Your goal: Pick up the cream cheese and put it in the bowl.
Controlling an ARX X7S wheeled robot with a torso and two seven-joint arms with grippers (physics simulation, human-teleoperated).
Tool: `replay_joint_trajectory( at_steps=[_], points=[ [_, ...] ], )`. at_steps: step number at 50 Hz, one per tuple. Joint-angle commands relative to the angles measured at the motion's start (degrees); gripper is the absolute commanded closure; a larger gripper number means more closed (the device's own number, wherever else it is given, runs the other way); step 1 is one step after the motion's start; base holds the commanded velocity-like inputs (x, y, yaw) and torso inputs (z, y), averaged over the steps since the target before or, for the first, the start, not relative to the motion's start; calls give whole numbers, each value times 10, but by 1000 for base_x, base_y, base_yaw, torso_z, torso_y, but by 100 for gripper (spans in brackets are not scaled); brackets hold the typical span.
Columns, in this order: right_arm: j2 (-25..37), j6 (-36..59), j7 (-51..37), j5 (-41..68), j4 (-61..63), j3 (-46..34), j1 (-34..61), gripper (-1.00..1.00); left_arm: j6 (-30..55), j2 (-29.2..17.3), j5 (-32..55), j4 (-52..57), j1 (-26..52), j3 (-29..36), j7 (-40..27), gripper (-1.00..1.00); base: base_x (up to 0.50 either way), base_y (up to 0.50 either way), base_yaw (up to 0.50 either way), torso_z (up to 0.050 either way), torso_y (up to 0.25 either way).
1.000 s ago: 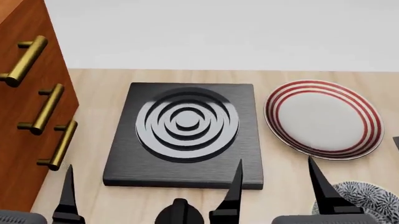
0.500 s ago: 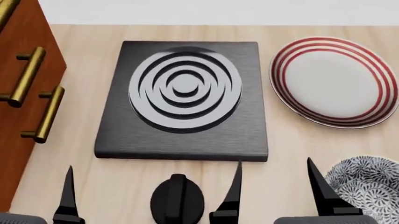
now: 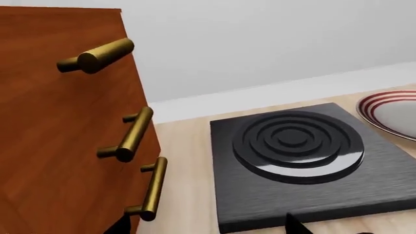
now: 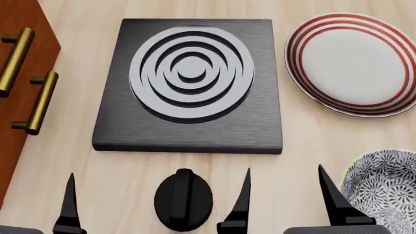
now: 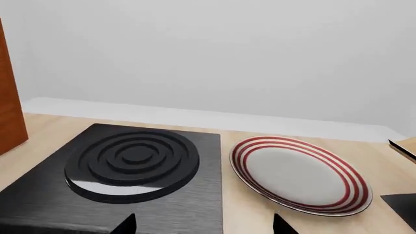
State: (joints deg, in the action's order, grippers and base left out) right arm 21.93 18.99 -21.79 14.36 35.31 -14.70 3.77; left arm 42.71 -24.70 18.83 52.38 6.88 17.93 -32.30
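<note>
The cream cheese is not in view in any frame. The bowl (image 4: 385, 187), blue-and-white floral, sits at the near right of the table, cut off by the frame edge. My right gripper (image 4: 286, 209) is open and empty, low over the near table just left of the bowl; in the right wrist view (image 5: 202, 225) its tips straddle the stove plate's right edge. My left gripper (image 3: 202, 227) is open and empty near the cabinet. Only one of its fingertips (image 4: 68, 204) shows clearly in the head view.
A black stove plate (image 4: 188, 131) with concentric rings lies in the middle, with a black knob (image 4: 184, 200) in front of it. A white plate with red rings (image 4: 354, 61) lies at the far right. A wooden cabinet with brass handles (image 4: 23, 73) stands at the left.
The head view has tilted down: the stove plate and red-ringed plate slid up the frame, and more of the bowl and knob came into view. The grippers kept their places in the frame.
</note>
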Motion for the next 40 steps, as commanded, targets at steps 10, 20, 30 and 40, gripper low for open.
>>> replay_joint_trajectory(
  at_steps=[10, 20, 30, 40],
  points=[
    [4, -1, 2, 2, -8, -4, 4, -100, -99, -50, -77, 69, -120, 12, -56, -100, 0, 0, 0, 0, 0],
    [6, -3, 3, 3, -9, -7, 5, -100, -344, -388, -9, 76, -40, 306, -448, -100, 0, 0, 0, 0, 0],
    [8, -9, 4, 6, -7, -6, 2, -100, -494, -544, -43, 76, -295, 119, -577, -100, 0, 0, 0, 0, 0],
    [9, -8, 2, 7, -6, -6, 2, -100, -506, -510, -34, 76, -518, -117, -577, -100, 0, 0, 0, 0, 0]
  ],
)
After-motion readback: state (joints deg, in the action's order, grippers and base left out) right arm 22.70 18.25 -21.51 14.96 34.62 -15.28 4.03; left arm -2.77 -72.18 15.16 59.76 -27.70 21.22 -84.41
